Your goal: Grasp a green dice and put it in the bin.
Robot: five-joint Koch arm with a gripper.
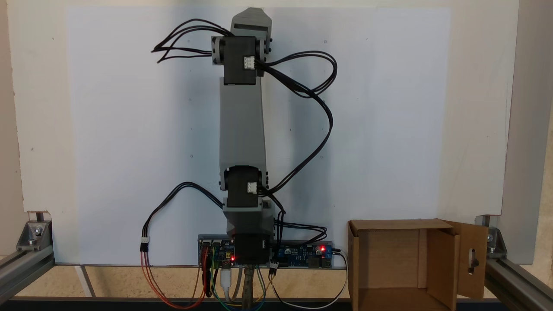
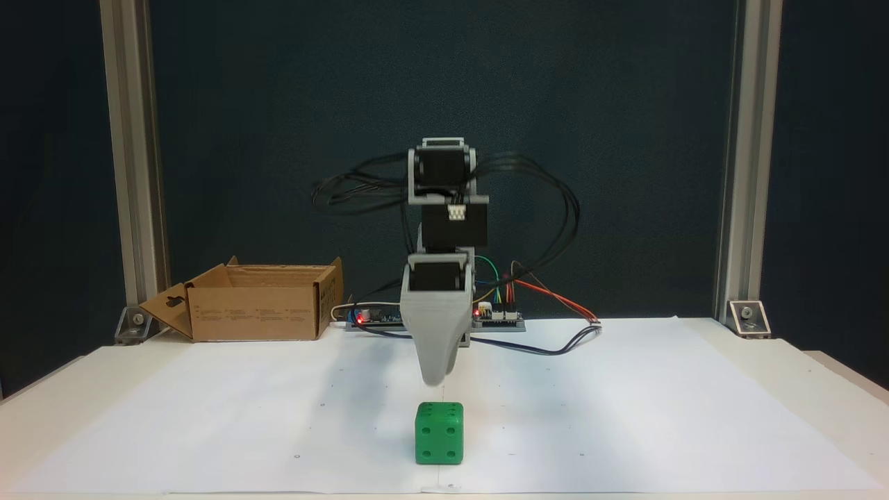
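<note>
In a fixed view from the front, the bin [image 2: 253, 302] is seen at the left, standing on the tabletop [image 2: 764, 361] beside an aluminium post [image 2: 132, 160], with its top open and a flap with a slot-shaped cut-out folded outward on its left side. To its right, near the middle, the arm [image 2: 444, 229] is seen reaching toward the camera, and the pincer [image 2: 433, 378] is pointed down over the white paper [image 2: 625, 417]. Two grey tips are shown, one partly behind the other, so whether the pincer is apart or together cannot be told. The green dice [image 2: 439, 433] is seen resting on the paper directly below the tips and in front of them, apart from them, well away from the bin. In a fixed view from above, the arm [image 1: 242, 121] is seen stretched up the middle, and the bin [image 1: 440, 242] lies at the lower right, beside the controller boards [image 1: 302, 255].
</note>
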